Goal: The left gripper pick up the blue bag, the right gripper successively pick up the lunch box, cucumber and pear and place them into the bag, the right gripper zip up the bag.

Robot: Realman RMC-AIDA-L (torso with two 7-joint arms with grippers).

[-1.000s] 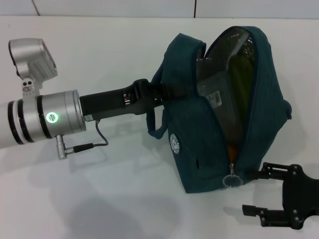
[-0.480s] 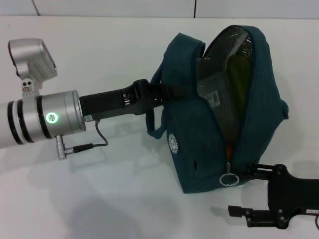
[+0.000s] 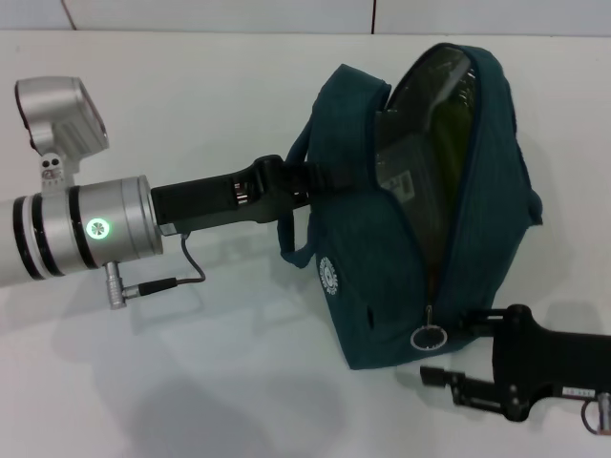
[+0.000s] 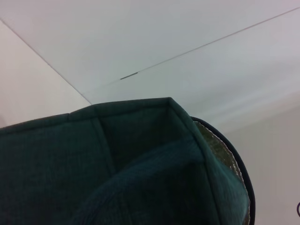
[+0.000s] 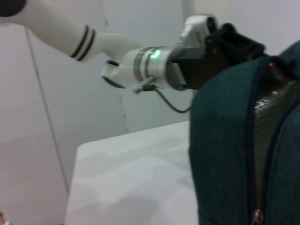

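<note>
The blue bag (image 3: 382, 277) stands on the white table with its zip open and its silver lining showing. My left gripper (image 3: 307, 181) is shut on the bag's handle side, holding it up. Inside, the clear lunch box (image 3: 401, 176) leans against the lining, and the green cucumber (image 3: 447, 119) lies behind it. The pear is hidden. My right gripper (image 3: 456, 349) is open at the bag's near end, its fingers just right of the ring zip pull (image 3: 428, 337). The right wrist view shows the bag (image 5: 225, 140) close up with the zip slider (image 5: 257, 216).
The left arm's silver joint (image 3: 91, 229) and its cable (image 3: 181, 272) reach over the table's left side. A loop handle (image 3: 296, 243) hangs below the left gripper. The left wrist view shows bag fabric (image 4: 117, 178) and lining (image 4: 225, 154), and the white wall above.
My right gripper has moved left, in towards the bag's near end and the ring pull. The bag's near end has shifted slightly left. The pear's orange patch no longer shows.
</note>
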